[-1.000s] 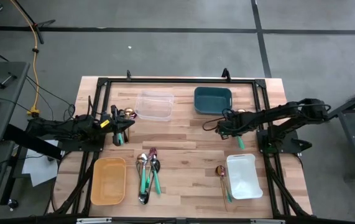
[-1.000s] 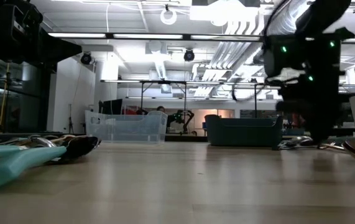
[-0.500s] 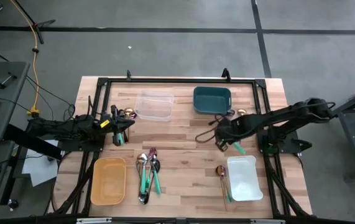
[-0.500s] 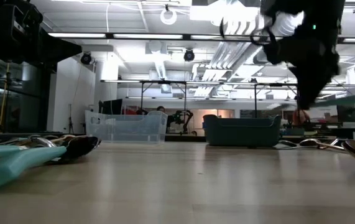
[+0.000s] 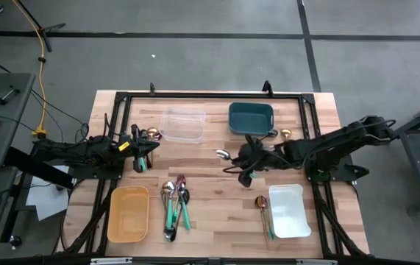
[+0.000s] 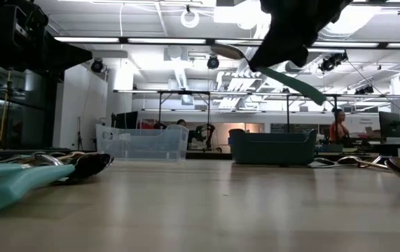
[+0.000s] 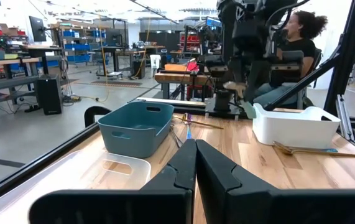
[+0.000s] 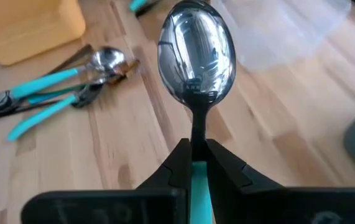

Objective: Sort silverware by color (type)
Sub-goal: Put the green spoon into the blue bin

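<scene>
Right claw (image 5: 248, 159) clenched on a teal-handled spoon (image 8: 196, 46), held in the air over the middle of the desk (image 5: 217, 213), bowl pointing away from the arm toward the left side. Gripped only at the neck, right where silver meets teal, so likely to pivot or slip between the fingers (image 8: 224, 171) on any quick swing. Dropped short, liable to land among the pile of other silverware (image 5: 174, 202) near the front edge and undo the sorting there. Also at risk: wrong bin, with the clear bin (image 5: 182, 124) and teal bin (image 5: 251, 116) at the back edge, the yellow bin (image 5: 128, 213) at the front left and the white bin (image 5: 288, 209) at the front right all within reach. Left claw (image 7: 195, 163) pressed shut on nothing, parked near the left edge, well apart.
</scene>
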You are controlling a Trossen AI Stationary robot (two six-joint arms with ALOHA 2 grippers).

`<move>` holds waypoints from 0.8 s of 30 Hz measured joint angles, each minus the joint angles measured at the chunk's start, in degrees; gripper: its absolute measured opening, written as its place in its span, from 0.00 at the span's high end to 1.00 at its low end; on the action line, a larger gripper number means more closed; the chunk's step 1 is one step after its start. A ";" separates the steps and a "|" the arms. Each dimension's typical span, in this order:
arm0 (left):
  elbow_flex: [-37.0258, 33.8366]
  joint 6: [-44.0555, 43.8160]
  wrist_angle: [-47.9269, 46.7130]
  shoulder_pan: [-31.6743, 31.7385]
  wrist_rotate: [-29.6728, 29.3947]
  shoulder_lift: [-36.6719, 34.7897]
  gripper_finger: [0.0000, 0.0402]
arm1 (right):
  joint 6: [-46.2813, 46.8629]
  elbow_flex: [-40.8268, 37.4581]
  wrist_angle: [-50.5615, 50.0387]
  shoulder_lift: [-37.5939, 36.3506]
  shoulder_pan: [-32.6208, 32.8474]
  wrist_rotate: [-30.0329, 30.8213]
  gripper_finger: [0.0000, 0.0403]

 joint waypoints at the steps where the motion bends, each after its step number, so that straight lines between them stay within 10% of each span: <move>1: 0.00 -0.01 -0.02 0.01 -0.01 0.01 0.99 | -0.57 0.00 0.51 0.00 -0.25 0.04 0.95; 24: 0.00 0.00 -0.01 0.00 0.01 0.02 0.99 | -5.36 0.00 0.49 -0.04 -2.32 2.58 0.95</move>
